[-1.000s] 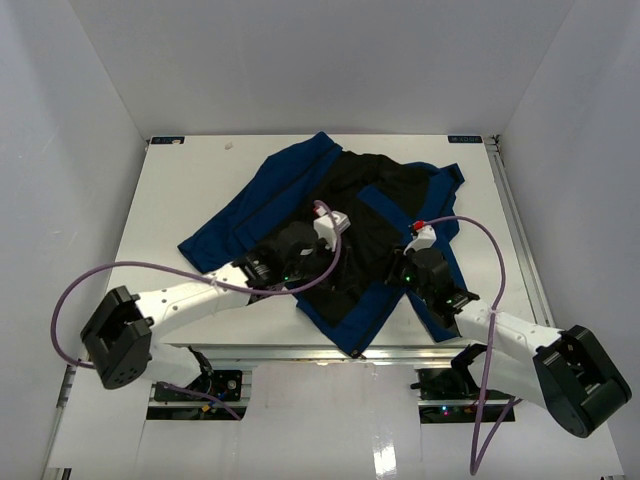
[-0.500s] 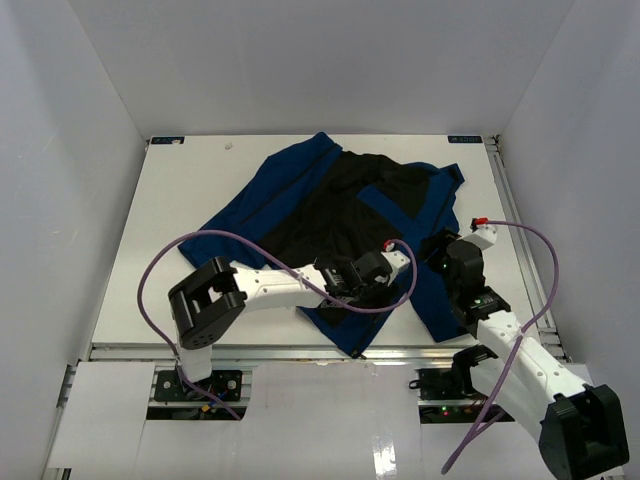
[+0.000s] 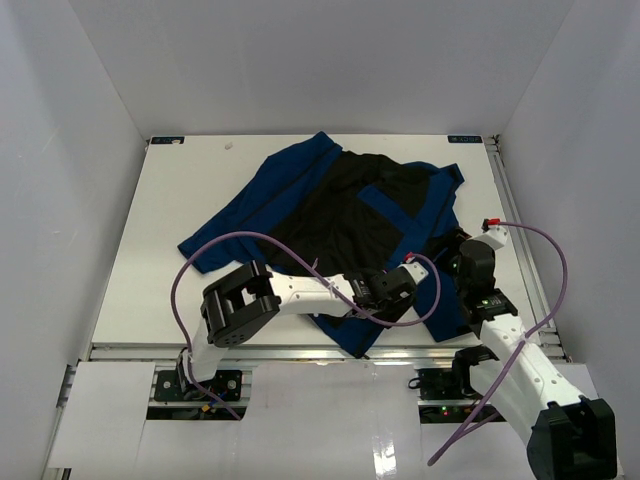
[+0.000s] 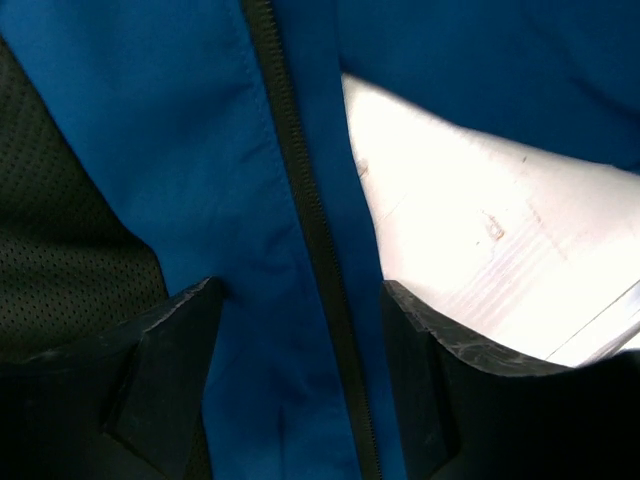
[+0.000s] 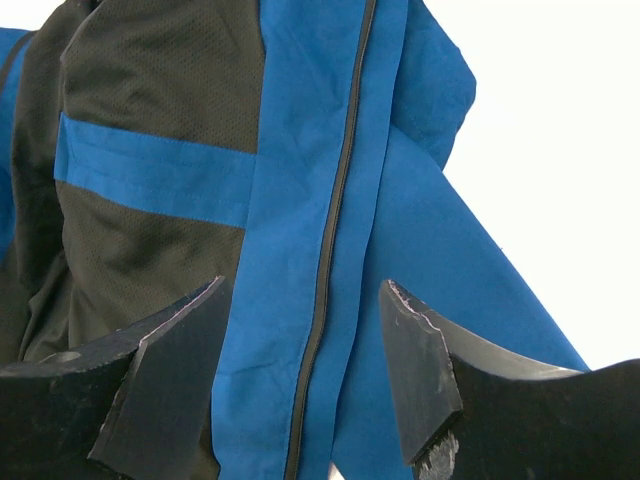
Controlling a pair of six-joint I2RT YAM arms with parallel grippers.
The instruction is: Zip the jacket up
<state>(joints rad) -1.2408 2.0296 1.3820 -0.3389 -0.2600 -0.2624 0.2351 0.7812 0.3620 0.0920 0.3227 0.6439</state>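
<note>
Since a second ago the left arm has swung away from the middle of the jacket (image 3: 300,190) to its near hem, its elbow now folded in close to the bench (image 3: 160,210) edge. The right arm has drawn back from the front panel to the garment's right border.

At the left of the overhead view a purple cable (image 3: 215,243) loops above the left arm. The royal-blue jacket lies spread open on the white bench, black mesh lining (image 3: 340,215) facing up, one sleeve reaching toward the left and the collar end toward the far right corner. Its near hem hangs just at the bench's front edge.

The left gripper (image 4: 300,290) hovers over that hem with its fingers (image 4: 160,370) spread wide, holding nothing. A black zipper tape (image 4: 305,200) runs between them along a blue edge, with mesh lining to one side and bare bench to the other.

Farther right, the right gripper (image 5: 302,290) also stands wide and empty above the right front edge. The same zipper half (image 5: 338,210) runs up between its fingers (image 5: 430,370), beside a blue strip (image 5: 150,175) crossing the lining.
</note>
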